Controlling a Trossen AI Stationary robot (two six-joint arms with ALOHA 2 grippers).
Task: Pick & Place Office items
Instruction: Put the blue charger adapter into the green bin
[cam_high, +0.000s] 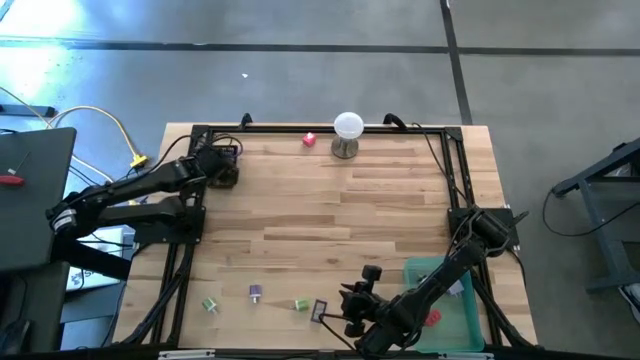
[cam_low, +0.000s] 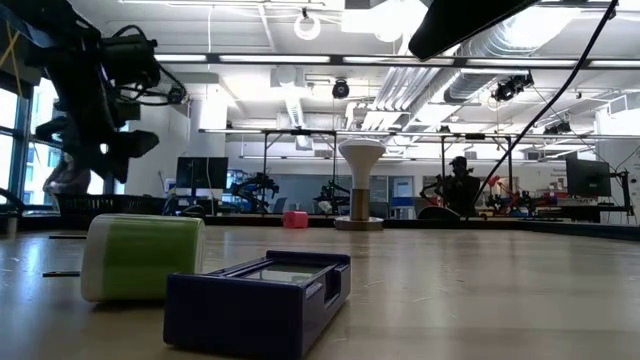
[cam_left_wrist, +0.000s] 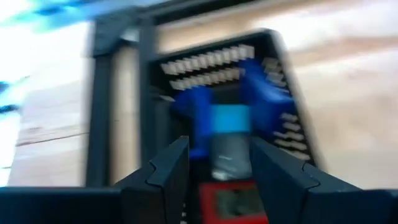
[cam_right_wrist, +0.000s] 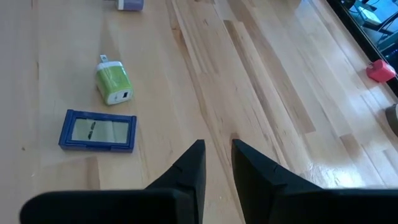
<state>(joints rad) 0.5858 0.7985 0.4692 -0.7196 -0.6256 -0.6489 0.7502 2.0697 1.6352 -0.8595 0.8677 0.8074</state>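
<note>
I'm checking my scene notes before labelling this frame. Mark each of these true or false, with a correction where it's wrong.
1. The white ball on a metal stand stands near the table's far edge. True.
2. The small green charger block lies inside the green plastic bin. False: it lies on the bare wooden table, beside the flat blue rectangular case.
3. The right tool hangs over bare wood, holding nothing. True.
4. The small pink block sits at the table's near edge. False: it sits at the far edge, beside the ball's stand.
5. The left tool is over the table's middle. False: it is at the far left corner.
</note>
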